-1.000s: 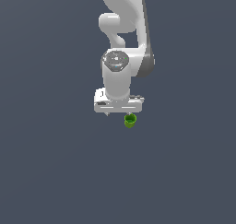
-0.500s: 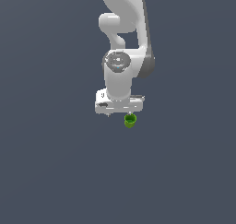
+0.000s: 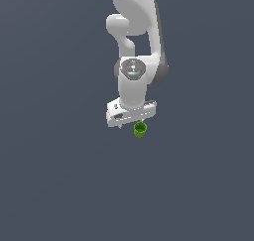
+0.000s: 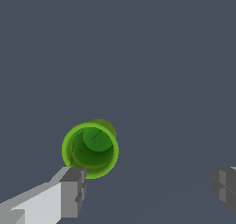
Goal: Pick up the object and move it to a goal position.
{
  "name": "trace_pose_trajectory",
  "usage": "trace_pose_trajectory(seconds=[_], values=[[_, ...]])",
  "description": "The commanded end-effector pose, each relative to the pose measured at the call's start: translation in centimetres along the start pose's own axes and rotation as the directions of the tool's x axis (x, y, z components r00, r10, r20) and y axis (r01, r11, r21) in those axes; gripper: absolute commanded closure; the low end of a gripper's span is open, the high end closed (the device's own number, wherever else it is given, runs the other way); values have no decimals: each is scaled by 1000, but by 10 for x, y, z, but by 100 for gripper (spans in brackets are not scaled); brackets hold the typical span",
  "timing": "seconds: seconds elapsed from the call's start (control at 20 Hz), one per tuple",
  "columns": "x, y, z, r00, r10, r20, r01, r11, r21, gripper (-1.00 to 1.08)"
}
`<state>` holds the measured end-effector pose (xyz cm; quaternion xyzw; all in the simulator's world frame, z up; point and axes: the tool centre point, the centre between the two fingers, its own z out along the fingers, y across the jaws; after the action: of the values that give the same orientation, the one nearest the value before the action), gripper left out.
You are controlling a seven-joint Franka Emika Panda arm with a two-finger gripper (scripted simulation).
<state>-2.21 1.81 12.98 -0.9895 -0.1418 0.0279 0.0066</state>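
The object is a small bright green hollow cup (image 3: 140, 130), standing upright with its opening up on the dark grey floor. The white arm reaches down over it, and my gripper (image 3: 132, 124) hangs just above it. In the wrist view the cup (image 4: 91, 150) lies close to one grey finger (image 4: 73, 192), while the other finger (image 4: 225, 185) is far across. The jaws stand wide apart and hold nothing. The cup sits off to one side of the gap rather than in its middle.
A flat dark grey floor (image 3: 59, 185) spreads all around. No other object or marker shows in either view.
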Motion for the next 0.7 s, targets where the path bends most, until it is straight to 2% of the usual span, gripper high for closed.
trace_pose_trajectory(seconds=[0.0,0.3,0.65], values=[[0,-5,5,997,-79,-4,79,997,-5,-92],[0,-19,16,962,-273,-14,273,962,-18,-92],[0,-35,28,878,-477,-22,477,878,-34,-92]])
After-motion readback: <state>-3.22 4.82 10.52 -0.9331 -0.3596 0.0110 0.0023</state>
